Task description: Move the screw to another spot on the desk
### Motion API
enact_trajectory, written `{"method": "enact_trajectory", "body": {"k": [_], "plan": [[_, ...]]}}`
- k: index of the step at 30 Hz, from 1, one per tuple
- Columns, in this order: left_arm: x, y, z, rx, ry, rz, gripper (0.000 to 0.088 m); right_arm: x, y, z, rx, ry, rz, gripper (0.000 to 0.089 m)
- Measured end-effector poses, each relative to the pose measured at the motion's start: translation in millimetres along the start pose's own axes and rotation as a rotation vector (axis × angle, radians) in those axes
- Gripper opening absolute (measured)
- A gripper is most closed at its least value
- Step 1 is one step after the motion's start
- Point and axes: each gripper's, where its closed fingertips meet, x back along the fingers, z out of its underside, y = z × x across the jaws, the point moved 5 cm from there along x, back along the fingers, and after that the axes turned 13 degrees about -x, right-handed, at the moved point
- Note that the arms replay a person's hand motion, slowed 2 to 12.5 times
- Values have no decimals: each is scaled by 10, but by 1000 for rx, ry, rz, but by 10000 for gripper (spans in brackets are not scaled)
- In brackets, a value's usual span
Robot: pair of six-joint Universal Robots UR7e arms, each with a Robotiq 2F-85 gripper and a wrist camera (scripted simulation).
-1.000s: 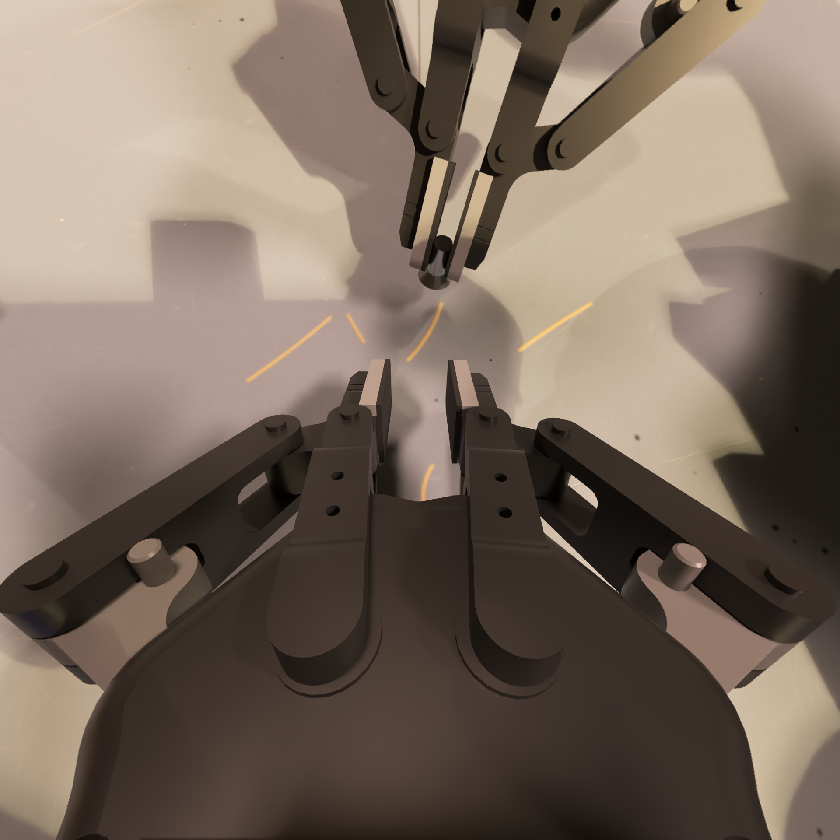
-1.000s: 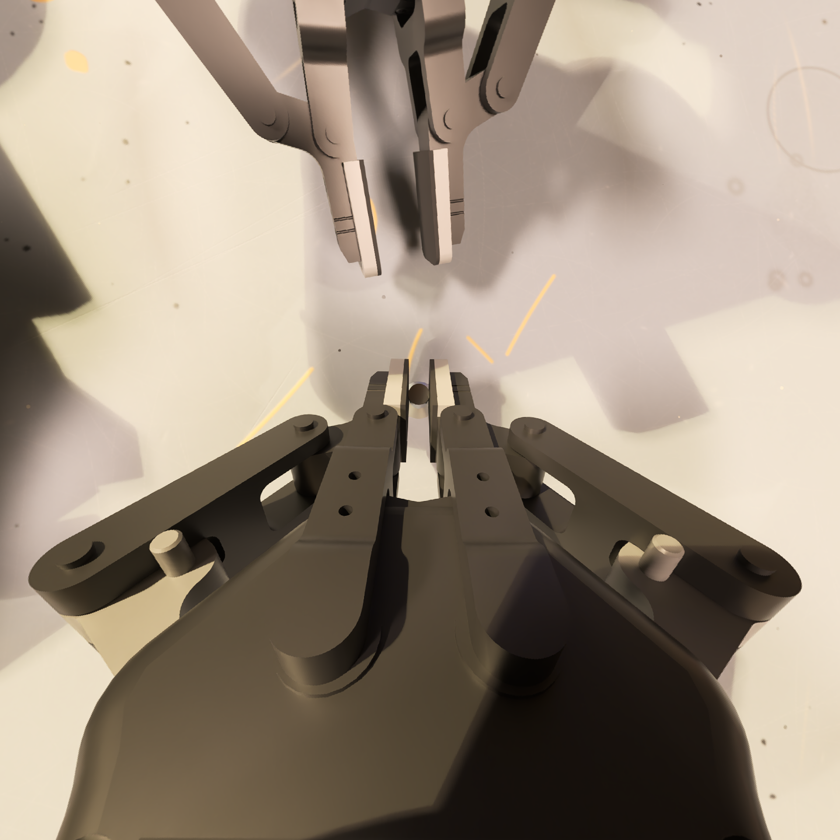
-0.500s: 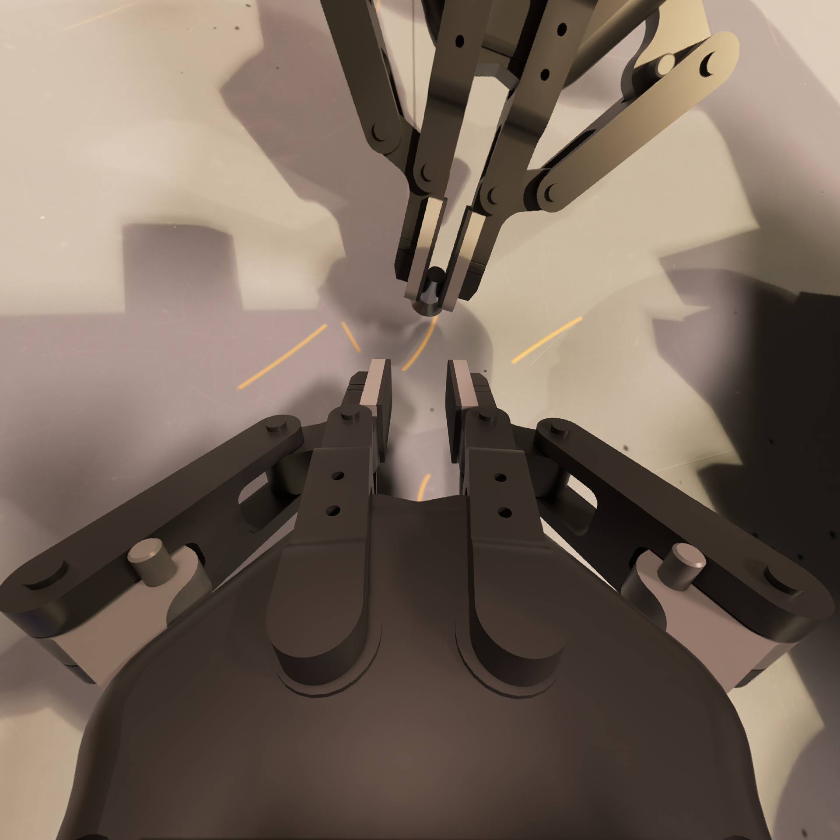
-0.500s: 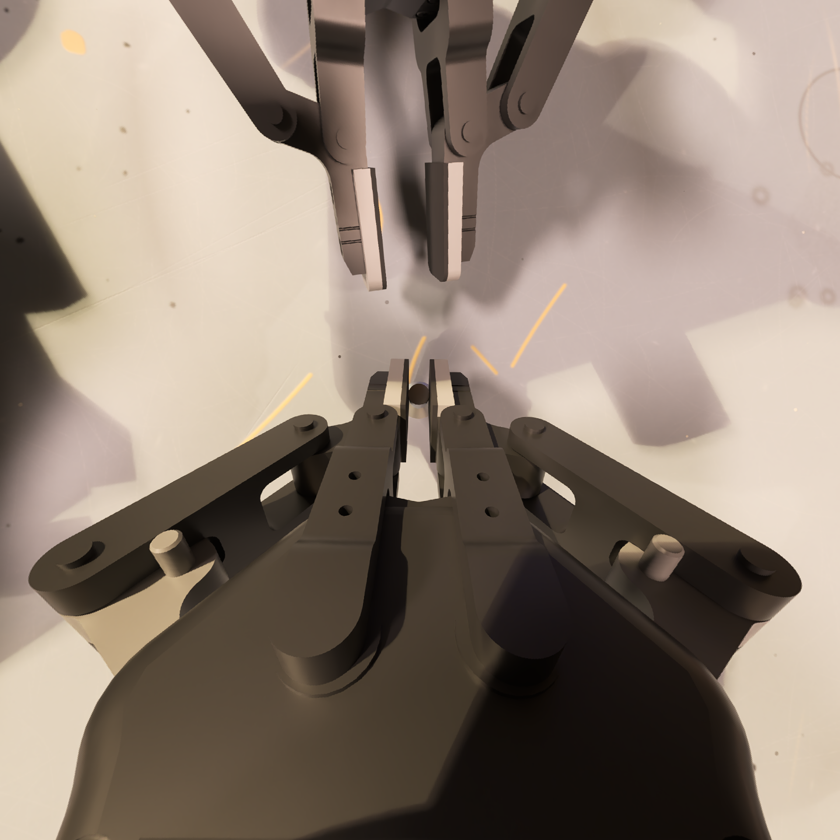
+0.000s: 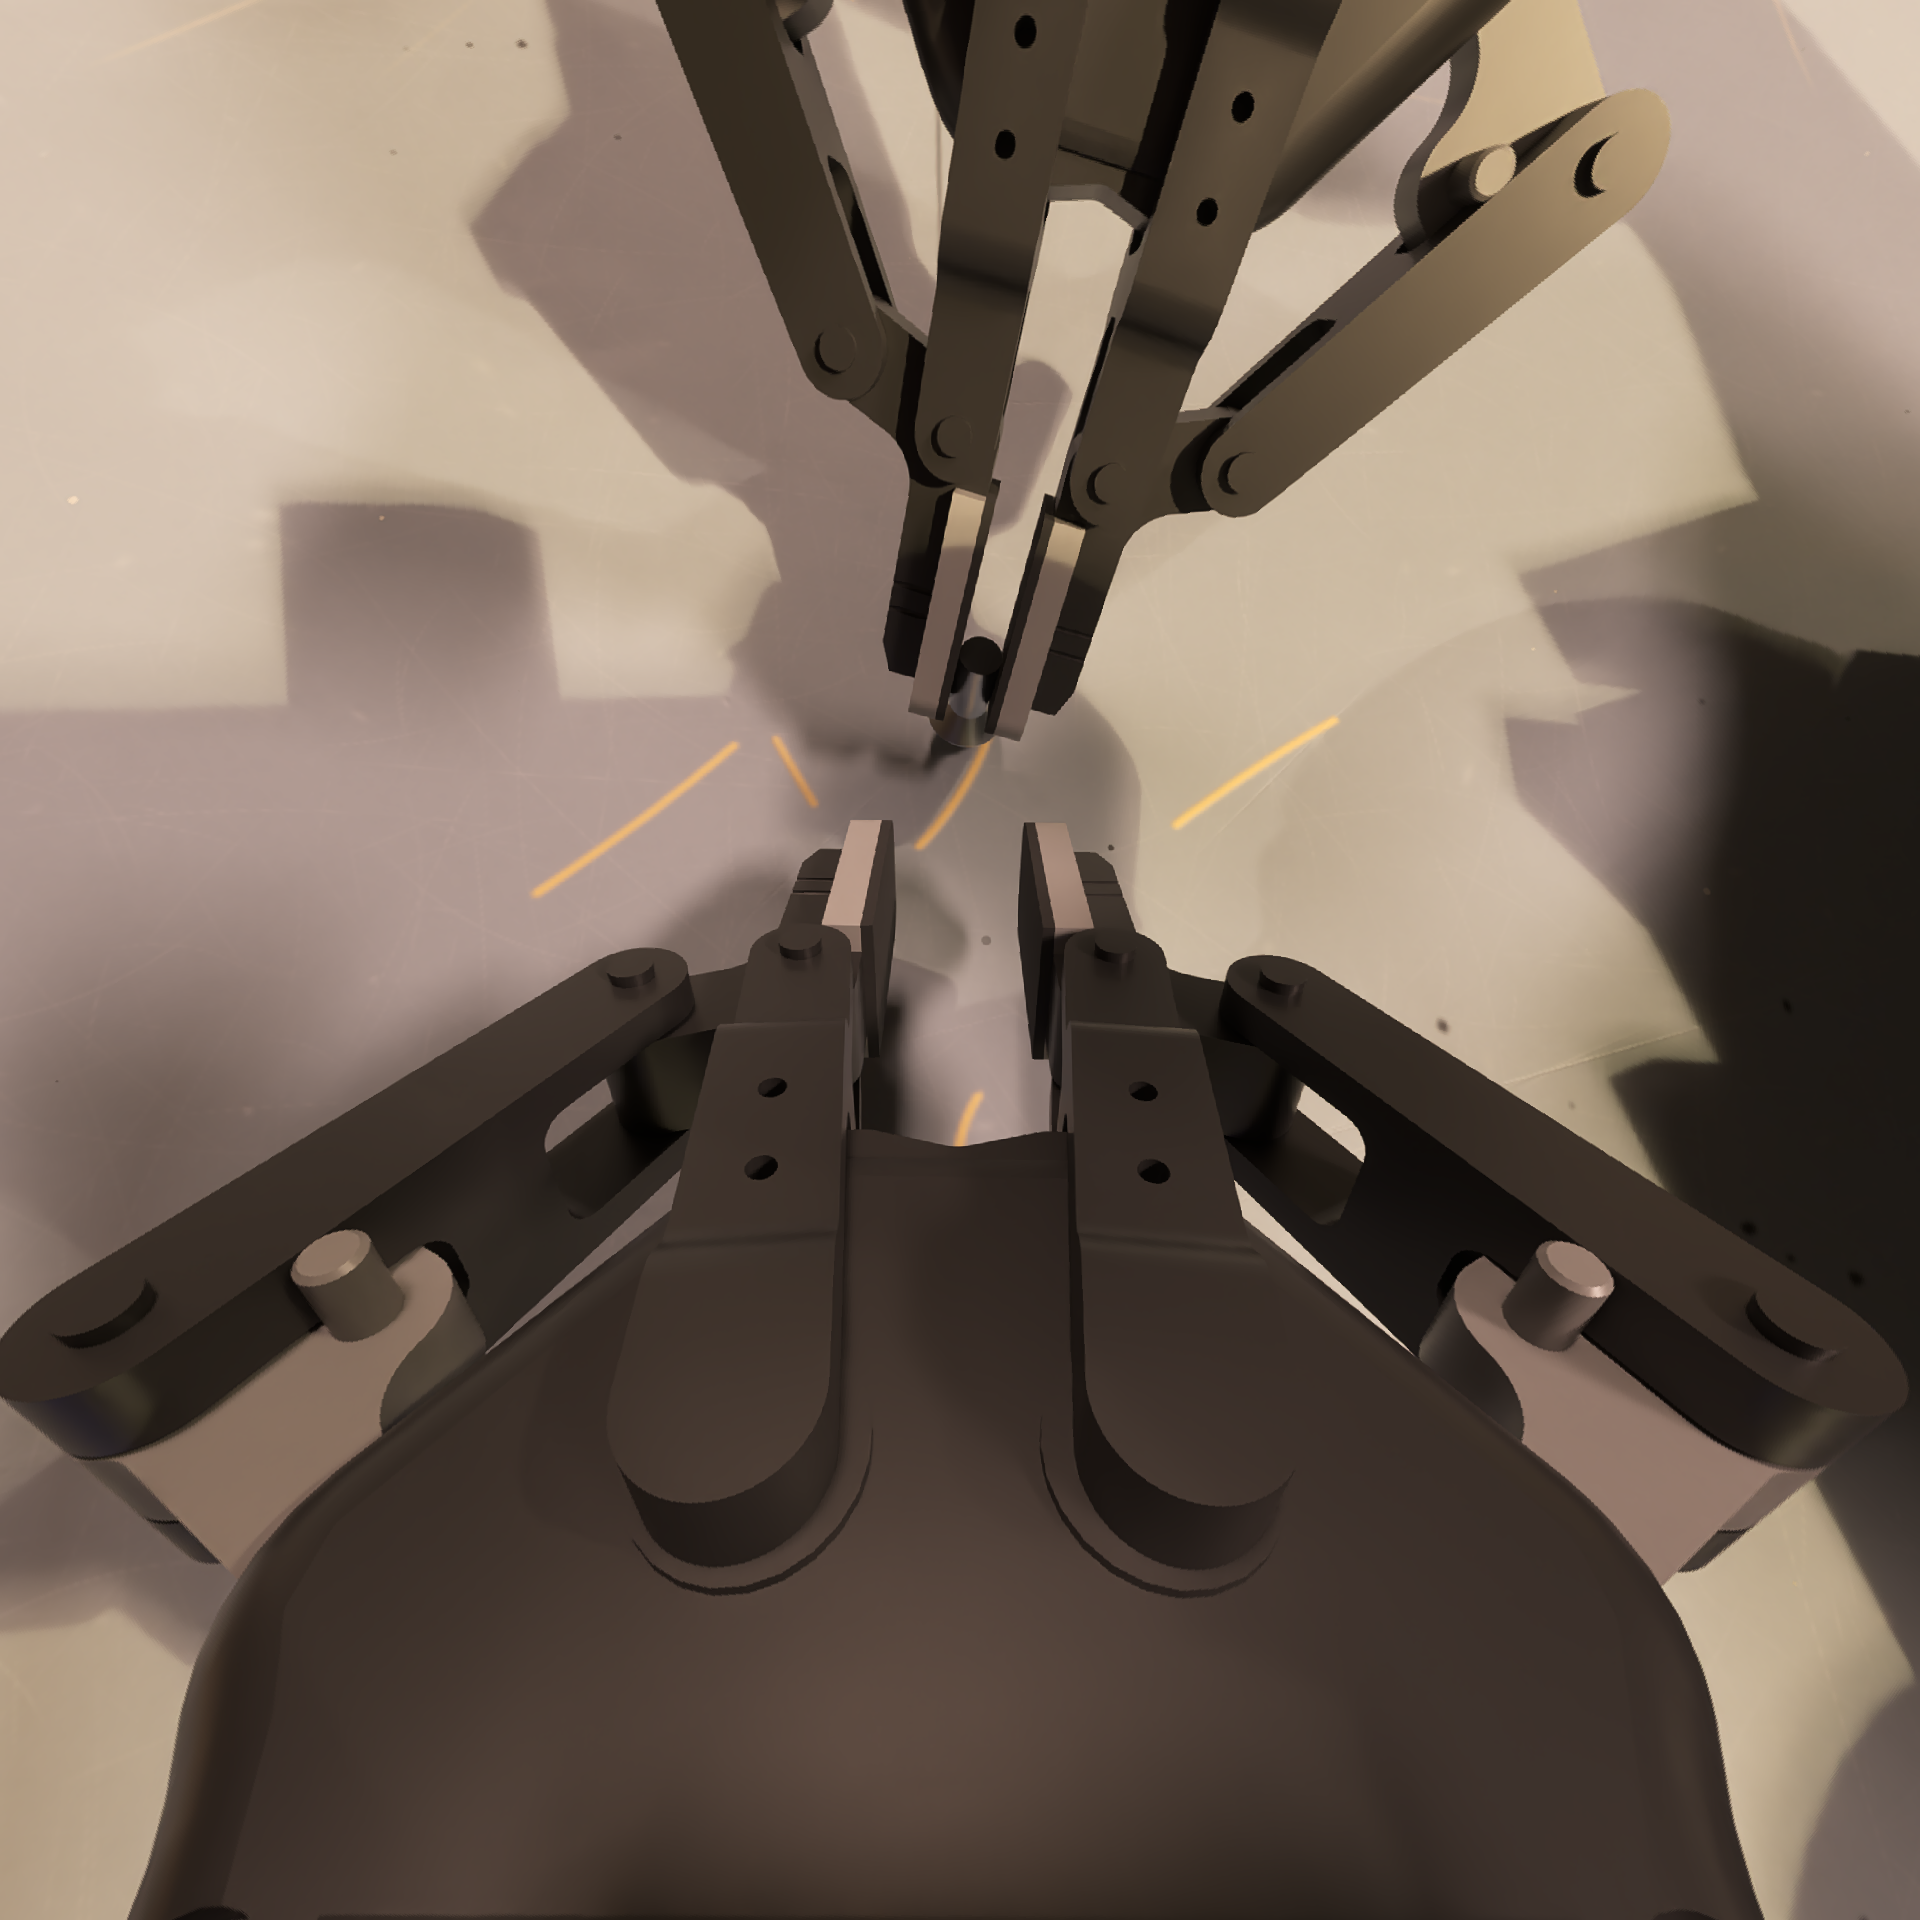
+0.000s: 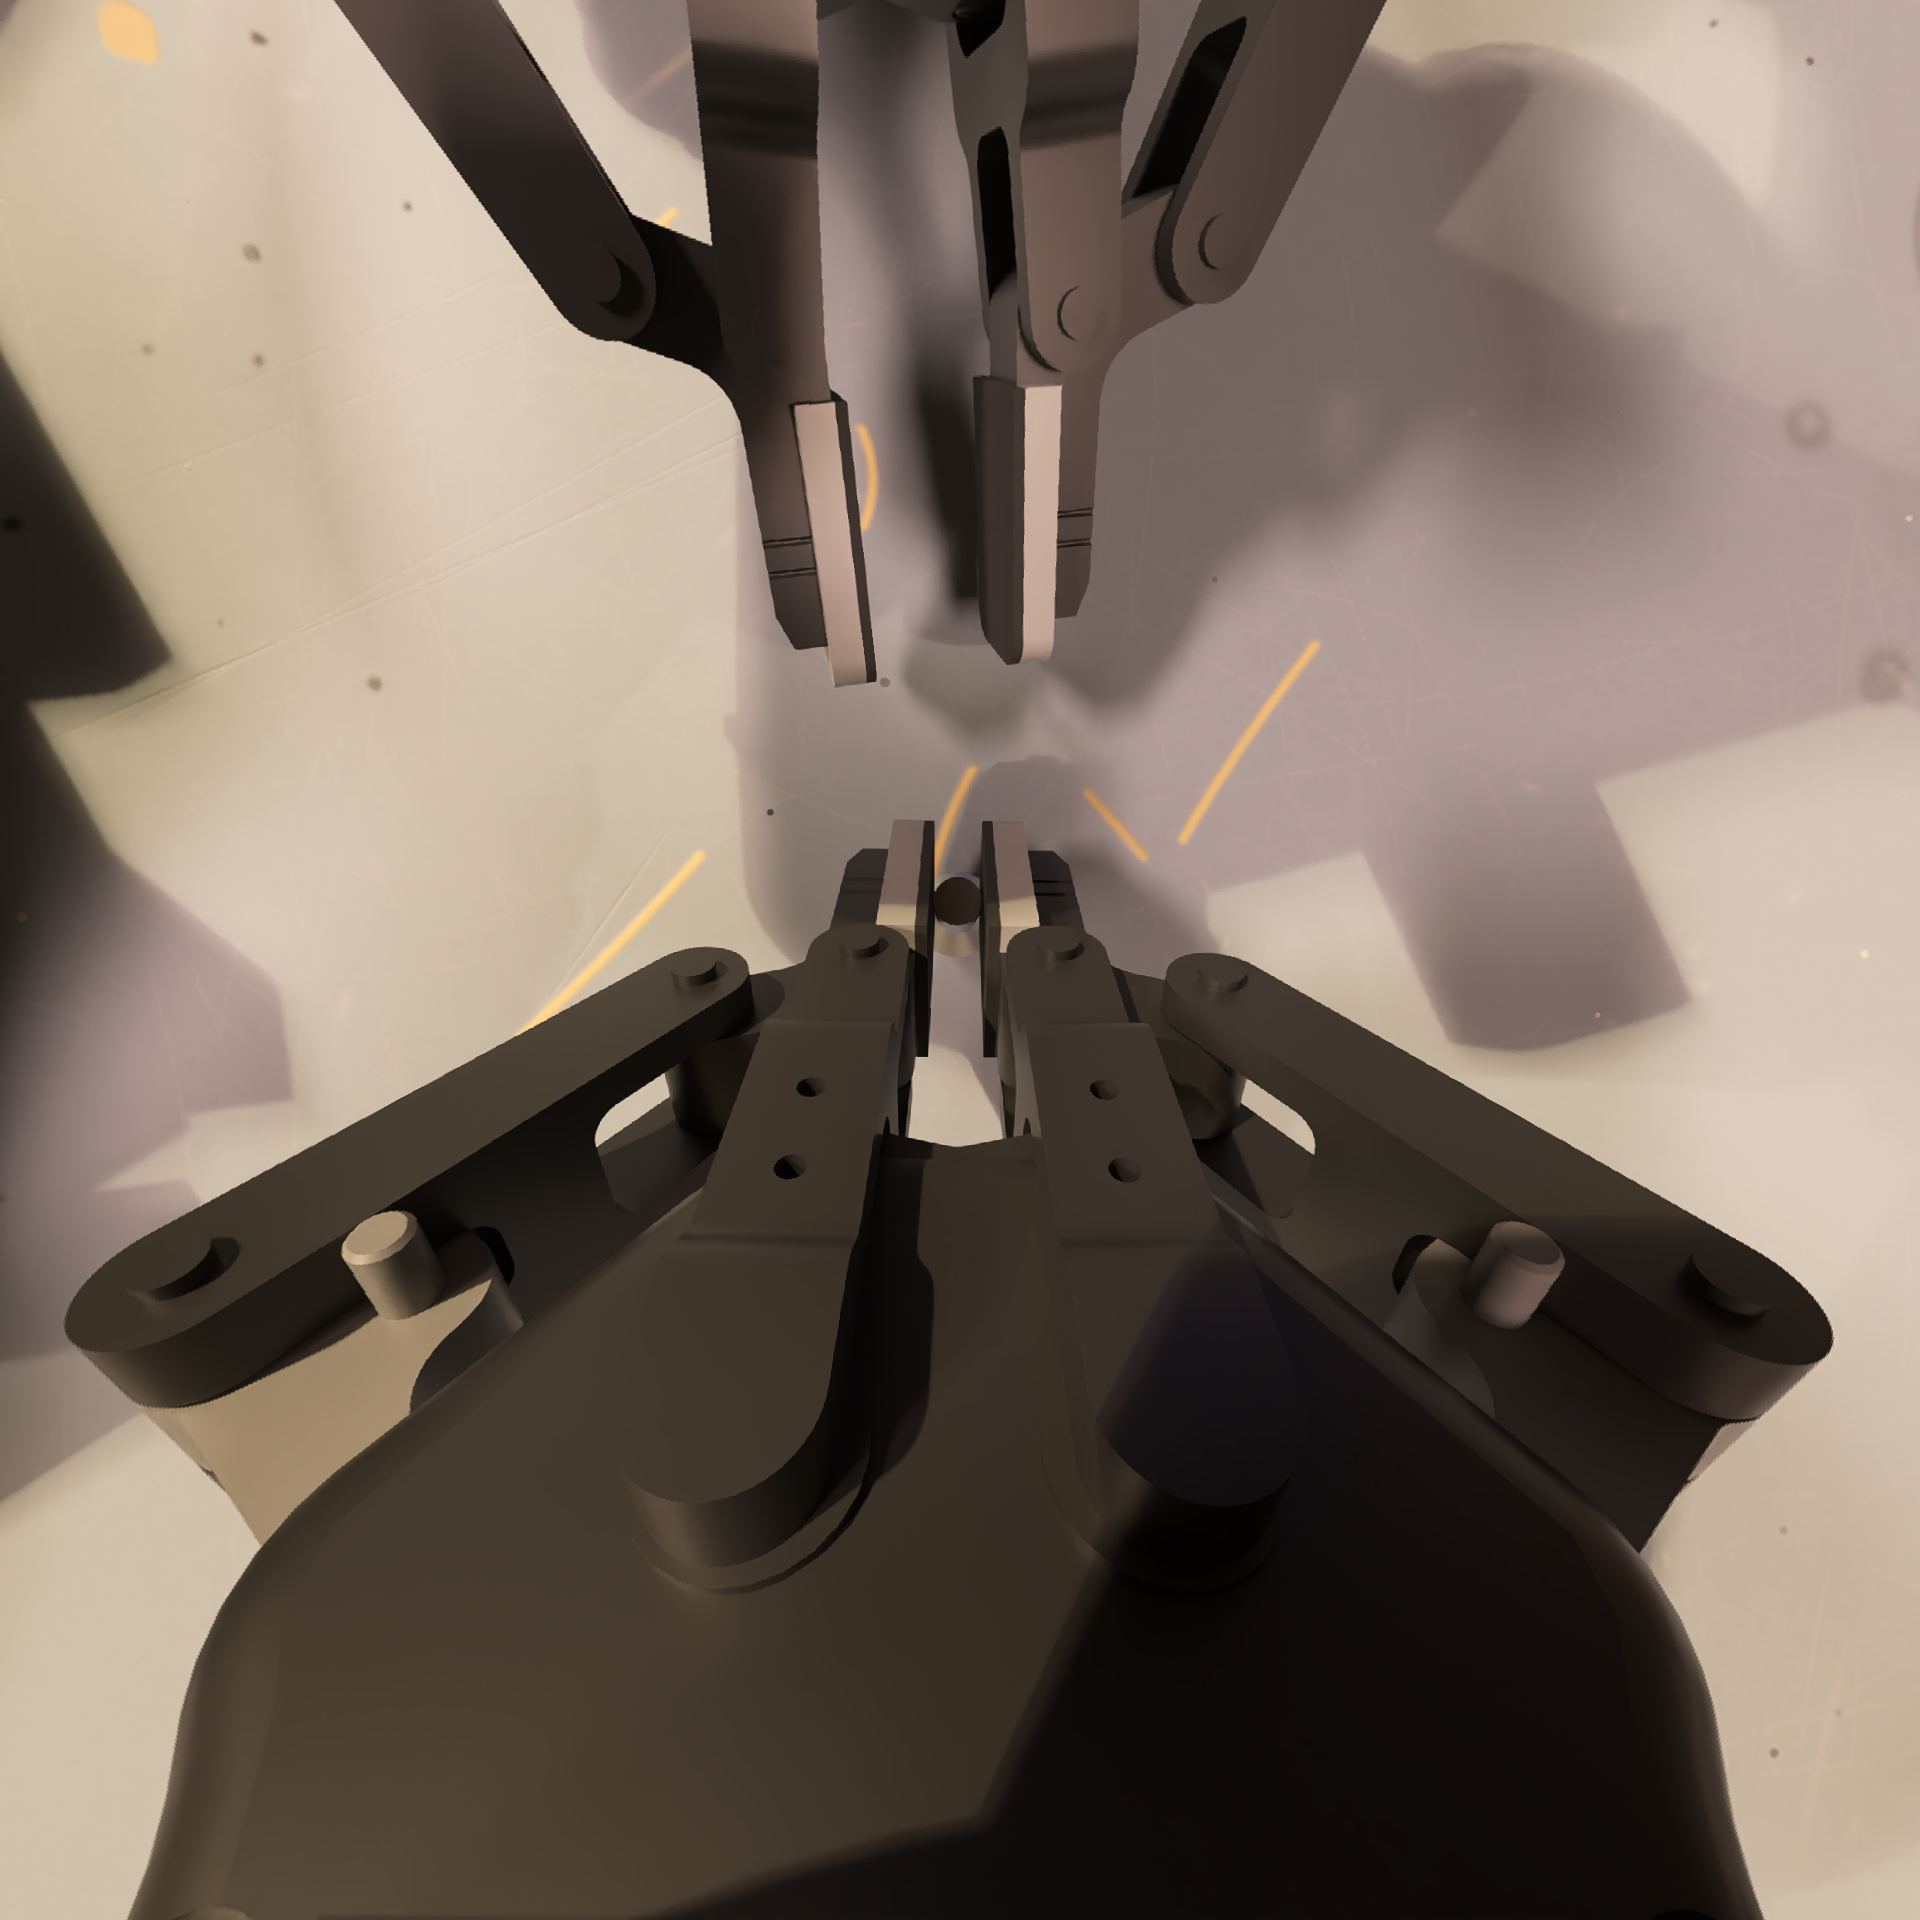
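Note:
A small dark grey screw (image 6: 956, 900) sits between the pads of my right gripper (image 6: 957, 868), which is shut on it. In the left wrist view the same gripper (image 5: 978, 707) comes down from the top, with the screw (image 5: 968, 698) upright and its lower end close to the desk; I cannot tell if it touches. My left gripper (image 5: 940, 857) is open and empty, just short of the screw. In the right wrist view the left gripper (image 6: 935, 660) hangs open beyond my right fingertips.
The beige desk (image 5: 312, 312) bears thin orange scratch marks (image 5: 634, 821) and dark shadows of both arms. More orange marks (image 6: 1247, 743) show in the right wrist view. No other objects are in view.
The two grippers have drawn closer together. The right gripper has come lower toward the desk with the screw still in it. The left gripper's fingers stay open.

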Motion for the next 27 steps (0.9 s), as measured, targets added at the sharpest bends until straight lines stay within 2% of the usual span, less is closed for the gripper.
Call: {"method": "enact_trajectory", "body": {"k": [13,27], "plan": [[-16,6,8,3,1,3,218,-34,-4,5,-10,23,-25,79],[-36,11,20,6,2,5,218,-41,-26,-4,-16,18,-16,79]]}}
